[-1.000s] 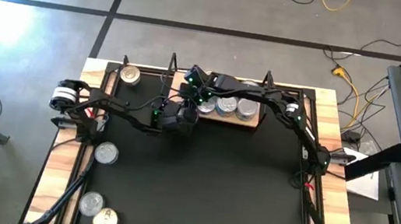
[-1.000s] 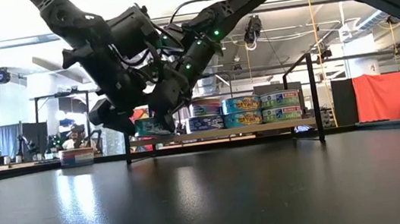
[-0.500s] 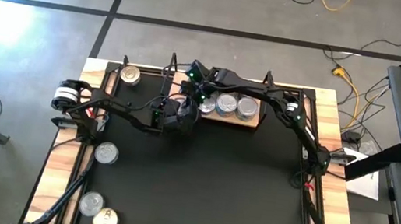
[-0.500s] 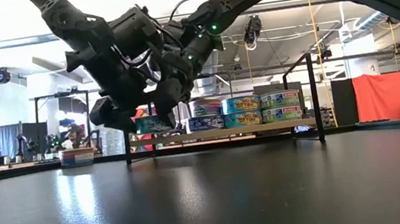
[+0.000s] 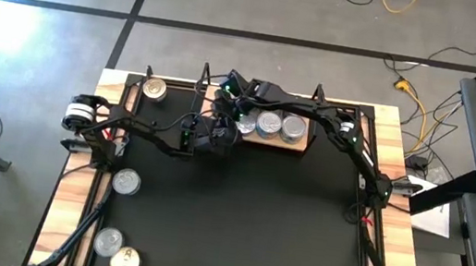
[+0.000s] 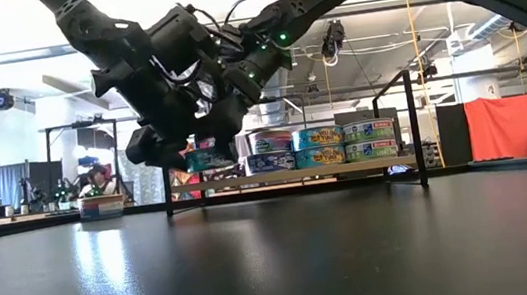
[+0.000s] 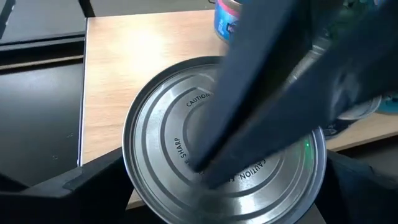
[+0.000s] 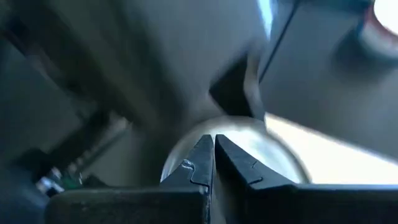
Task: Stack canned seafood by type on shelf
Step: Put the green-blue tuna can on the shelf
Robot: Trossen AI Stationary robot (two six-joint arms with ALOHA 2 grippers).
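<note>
my left jaws are spread wide around a silver-lidded tin, held above the left end of the shelf; its lid reads "caution" and "sharp" in raised letters along the rings. my right jaws are pressed together, tips resting on that same lid from above, the right arm crossing over the shelf from the far right side. the light-wood shelf board under the tin is bare at this end, with open wood out to its edge and the black worktop beyond it. further along the shelf, stacked tins stand two high in a row, with blue, teal and yellow side labels whose words are too small to read. out on the worktop, well apart from the shelf, one tin sits near the far left corner, one by the left edge, and two more at the near left corner, touching each other. the middle of the worktop is open room.
</note>
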